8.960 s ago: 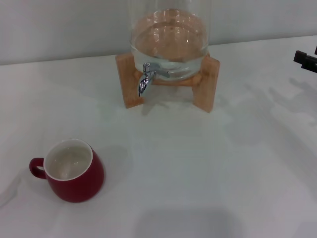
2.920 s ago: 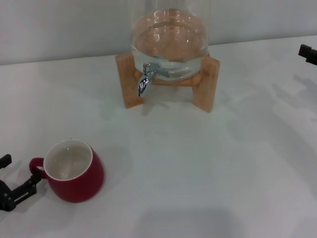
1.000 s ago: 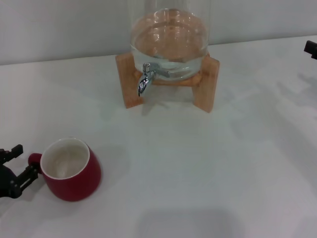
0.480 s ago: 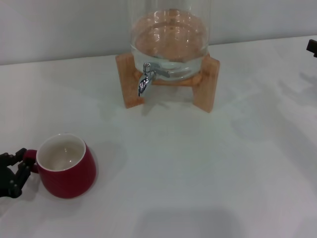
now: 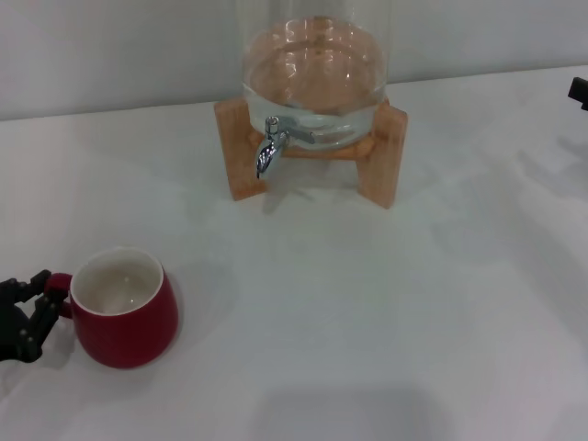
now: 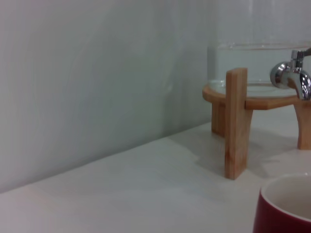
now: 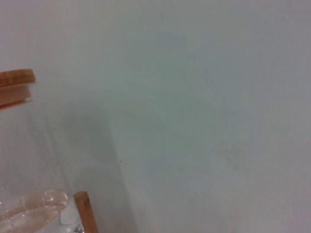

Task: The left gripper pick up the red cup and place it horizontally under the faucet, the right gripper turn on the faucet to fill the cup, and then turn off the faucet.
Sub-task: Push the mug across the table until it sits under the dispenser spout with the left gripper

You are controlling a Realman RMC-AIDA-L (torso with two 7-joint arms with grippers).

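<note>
Head view, table [image 5: 386, 312] as clock face, 12 o'clock = far edge.

Left gripper [image 5: 41, 299]: at approx. 8 o'clock, near-left corner of table. Black fingers [image 5: 35, 317] clamped on loop handle of red cup [image 5: 124, 322]; handle only partly visible between fingers. Arm behind it out of frame.

Red cup: approx. 8 o'clock, upright or nearly so, opening up, white inside visible, handle pointing to 9 o'clock toward left gripper. Contact w/ table vs. slightly raised: cannot tell. Well apart from faucet. Left wrist view: only rim and dark-red wall of cup [image 6: 286, 206] visible at frame corner; own fingers not visible.

Faucet [image 5: 269, 147]: approx. 12 o'clock, chrome, spout down, on front of glass dispenser [image 5: 314, 64]. Dispenser seated on wooden stand [image 5: 381, 156], water inside. No stream visible at spout. Left wrist view: faucet [image 6: 291, 75] beyond a stand leg [image 6: 235, 124], past the cup.

Right gripper [image 5: 579, 92]: approx. 2 o'clock, at right edge, only a small black part in frame, well apart from faucet. Claw state: cannot tell. Right wrist view: wall, glass dispenser [image 7: 26, 160] w/ wooden lid [image 7: 14, 87]; no fingers visible.
</note>
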